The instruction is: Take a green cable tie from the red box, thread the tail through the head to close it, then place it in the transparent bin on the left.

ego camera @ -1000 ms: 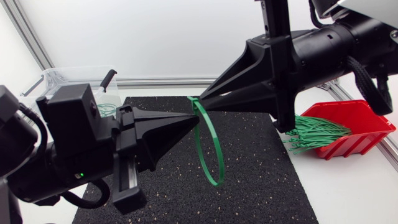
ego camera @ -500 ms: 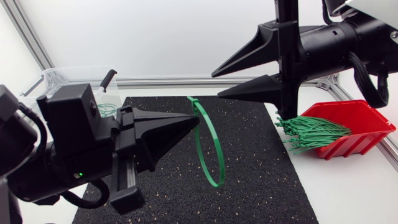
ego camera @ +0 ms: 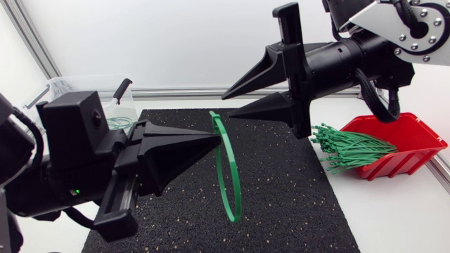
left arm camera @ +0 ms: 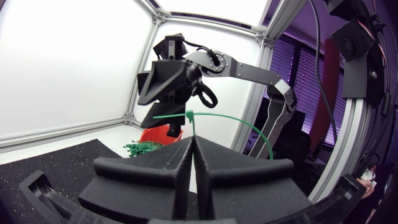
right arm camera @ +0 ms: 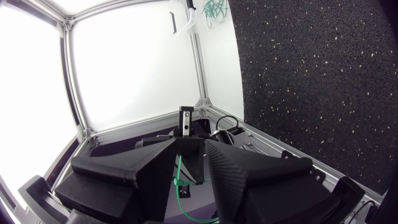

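Head view: left gripper (ego camera: 221, 138) is pinching the seemingly light, springy cable tie (ego camera: 231, 216) near its head, above the mat (ego camera: 295, 197); right gripper (ego camera: 232, 105) is gaping.

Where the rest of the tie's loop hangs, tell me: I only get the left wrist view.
Observer: The cable tie is a closed loop. It hangs down from the tip of the left gripper, over the black mat.
Operator: Give me the right gripper's state.
Observer: The right gripper is open and empty, and it is clear of the tie.
Operator: Now locate the bin.
Observer: The transparent bin stands at the table's far left corner, behind the left arm.
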Controlling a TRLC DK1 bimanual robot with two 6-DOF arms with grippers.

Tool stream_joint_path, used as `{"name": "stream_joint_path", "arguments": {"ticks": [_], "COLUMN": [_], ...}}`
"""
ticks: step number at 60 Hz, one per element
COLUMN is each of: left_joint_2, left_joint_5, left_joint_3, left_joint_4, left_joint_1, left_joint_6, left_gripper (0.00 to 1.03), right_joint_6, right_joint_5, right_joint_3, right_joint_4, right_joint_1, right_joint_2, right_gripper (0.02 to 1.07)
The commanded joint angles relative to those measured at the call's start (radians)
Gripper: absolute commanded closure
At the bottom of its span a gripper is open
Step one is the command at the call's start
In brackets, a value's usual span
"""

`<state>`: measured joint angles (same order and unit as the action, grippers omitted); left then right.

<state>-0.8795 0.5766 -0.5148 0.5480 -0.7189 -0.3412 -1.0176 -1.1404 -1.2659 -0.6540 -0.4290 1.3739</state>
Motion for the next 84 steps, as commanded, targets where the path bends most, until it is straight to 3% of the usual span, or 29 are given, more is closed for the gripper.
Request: {"name": "stream_joint_path", "arguments": {"ticks": [1, 35, 46, 84], "left_joint_2": [-0.009, -0.050, -0.047, -0.050], "left_joint_5": [0.020, 0.031, 0.031, 0.031], "left_joint_3": [0.015, 0.012, 0.012, 0.012], "left_joint_4": [0.033, 0.070, 0.072, 0.072], "left_joint_1": [0.015, 0.029, 0.024, 0.013], "left_joint_6": [-0.025, -0.025, -0.027, -0.025], "left_gripper": [1.00, 1.00, 1.00, 1.00], "right_joint_6": [0.005, -0.001, -0.001, 0.005], "right_joint_5": [-0.007, -0.004, -0.001, 0.004], "right_joint_3": [0.008, 0.014, 0.007, -0.018], "right_joint_4": [-0.004, -0.015, -0.016, -0.029], "right_joint_1": [-0.034, -0.070, -0.079, -0.085], "right_joint_2": [-0.013, -0.053, -0.036, -0.024], "right_gripper": [0.70, 0.70, 0.79, 0.82]}}
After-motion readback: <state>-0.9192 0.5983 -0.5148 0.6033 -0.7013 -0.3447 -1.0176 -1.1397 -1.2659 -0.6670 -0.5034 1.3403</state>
